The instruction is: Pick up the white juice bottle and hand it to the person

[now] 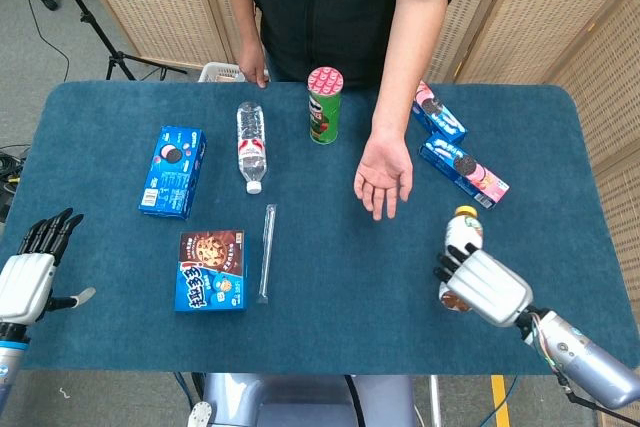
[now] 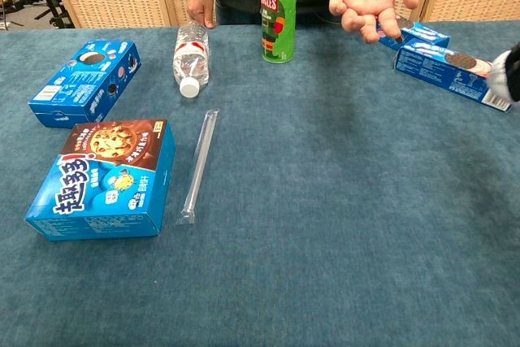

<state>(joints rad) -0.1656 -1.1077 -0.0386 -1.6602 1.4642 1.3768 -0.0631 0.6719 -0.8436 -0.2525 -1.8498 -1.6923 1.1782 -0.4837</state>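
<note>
Juice bottle (image 1: 462,247) half behind right hand (image 1: 482,284)

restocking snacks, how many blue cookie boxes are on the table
4. One Oreo box at the left, one chocolate-chip cookie box nearer the robot beside the straw, and two pink-and-blue Oreo boxes at the right by the person's open hand. None looks hidden.

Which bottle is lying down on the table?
The clear water bottle, lying flat beside the green chip can. The white juice bottle is not lying on the table: the right hand holds it in the air.
</note>
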